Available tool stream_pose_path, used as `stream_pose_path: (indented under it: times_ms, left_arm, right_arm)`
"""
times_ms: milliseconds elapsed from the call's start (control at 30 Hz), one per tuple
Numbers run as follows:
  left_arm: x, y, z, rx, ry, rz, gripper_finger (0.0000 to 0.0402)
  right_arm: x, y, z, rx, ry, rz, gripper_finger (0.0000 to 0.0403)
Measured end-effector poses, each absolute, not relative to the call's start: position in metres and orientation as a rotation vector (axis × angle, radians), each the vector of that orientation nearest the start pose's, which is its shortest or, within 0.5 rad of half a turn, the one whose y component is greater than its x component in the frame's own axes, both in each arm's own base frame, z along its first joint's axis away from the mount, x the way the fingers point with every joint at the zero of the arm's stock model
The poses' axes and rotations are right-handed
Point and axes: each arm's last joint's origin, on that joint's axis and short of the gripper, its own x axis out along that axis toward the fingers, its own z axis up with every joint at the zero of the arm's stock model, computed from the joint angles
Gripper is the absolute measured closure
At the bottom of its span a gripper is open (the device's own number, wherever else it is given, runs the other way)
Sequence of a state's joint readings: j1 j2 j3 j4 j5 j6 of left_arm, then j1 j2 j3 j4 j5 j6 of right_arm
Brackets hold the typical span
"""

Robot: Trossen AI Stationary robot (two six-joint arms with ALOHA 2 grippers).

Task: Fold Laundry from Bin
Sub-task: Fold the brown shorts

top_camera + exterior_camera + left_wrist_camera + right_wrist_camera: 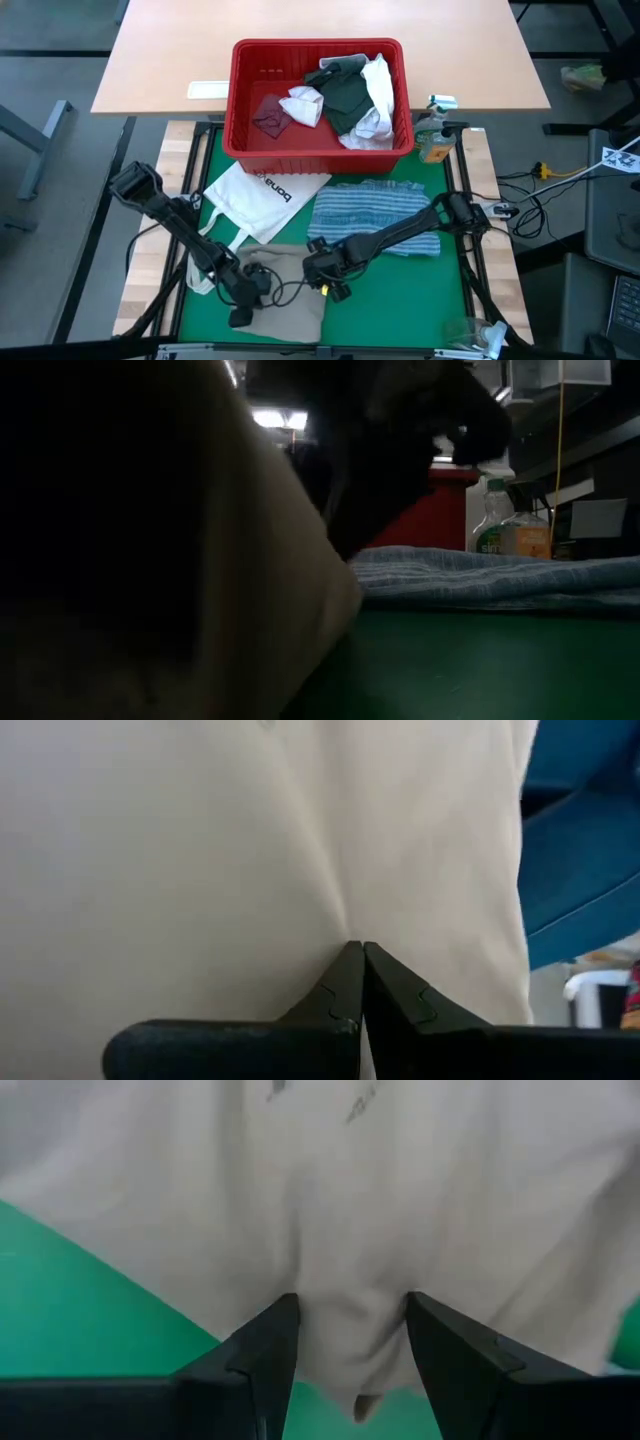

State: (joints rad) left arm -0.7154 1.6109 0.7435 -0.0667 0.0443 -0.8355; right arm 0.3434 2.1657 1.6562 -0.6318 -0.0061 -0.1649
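Right now both arms work on the tan soft cotton shirt [285, 305], which lies on the near part of the green-covered surface [400, 300], a little left of centre. The left gripper [240, 300] sits at the shirt's near-left part with its jaws pressed together on a pinch of the tan cloth; the left wrist view shows the fabric puckering into the closed tips. The right gripper [325, 278] is at the shirt's right edge, its jaws standing apart with a bunched fold of the cloth between them, so it seems placed to take hold but has not clamped down yet. Holding two separate points this way would let the arms lift or stretch the garment flat for a fold, I judge.

Just beyond the shirt, toward the right, the blue-striped crinkled cloth [375, 215] lies spread on the surface, apparently already laid aside. To its left lies a white fabric tote bag with black lettering [255, 200], its straps trailing toward the left arm. The red rectangular plastic basket [240, 100] stands at the far edge and still holds a dark green-grey top [345, 95], white pieces [302, 105] and a maroon piece [270, 118], so most of the laundry remains unfolded. A spray bottle [435, 140] stands right of the basket.
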Motion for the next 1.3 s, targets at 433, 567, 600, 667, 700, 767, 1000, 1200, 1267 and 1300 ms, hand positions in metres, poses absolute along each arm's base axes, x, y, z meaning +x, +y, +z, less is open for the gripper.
stream_pose_path:
  times_ms: [433, 567, 600, 667, 700, 767, 1000, 1200, 1267, 1300]
  left_arm:
    - [0.210, -0.201, 0.153, -0.439, 1.092, -0.317, 0.0401]
    - [0.209, -0.197, 0.174, -0.465, 1.003, -0.324, 0.0401]
    - [0.208, -0.195, 0.179, -0.465, 0.982, -0.314, 0.0401]
    - [0.207, -0.191, 0.188, -0.462, 0.933, -0.278, 0.0401]
    - [0.206, -0.188, 0.191, -0.455, 0.909, -0.246, 0.0401]
    - [0.206, -0.180, 0.194, -0.424, 0.863, -0.145, 0.0401]
    - [0.205, -0.145, 0.181, -0.340, 0.915, 0.236, 0.0401]
    - [0.203, -0.123, 0.161, -0.311, 0.985, 0.387, 0.0401]
    - [0.202, -0.120, 0.153, -0.309, 0.995, 0.405, 0.0401]
    - [0.202, -0.118, 0.149, -0.309, 0.997, 0.409, 0.0401]
  right_arm:
    - [0.423, 0.146, 0.186, -0.315, 1.073, 0.412, 0.0215]
    - [0.419, 0.146, 0.202, -0.311, 1.034, 0.412, 0.0215]
    - [0.419, 0.145, 0.205, -0.310, 1.027, 0.411, 0.0215]
    - [0.418, 0.145, 0.208, -0.310, 1.017, 0.411, 0.0215]
    - [0.418, 0.145, 0.208, -0.313, 1.016, 0.403, 0.0215]
    - [0.418, 0.144, 0.208, -0.331, 1.016, 0.374, 0.0215]
    - [0.424, 0.138, 0.197, -0.375, 1.033, 0.281, 0.0215]
    - [0.432, 0.128, 0.177, -0.353, 1.079, 0.274, 0.0215]
    - [0.435, 0.123, 0.167, -0.345, 1.099, 0.271, 0.0215]
    - [0.436, 0.121, 0.163, -0.343, 1.113, 0.268, 0.0215]
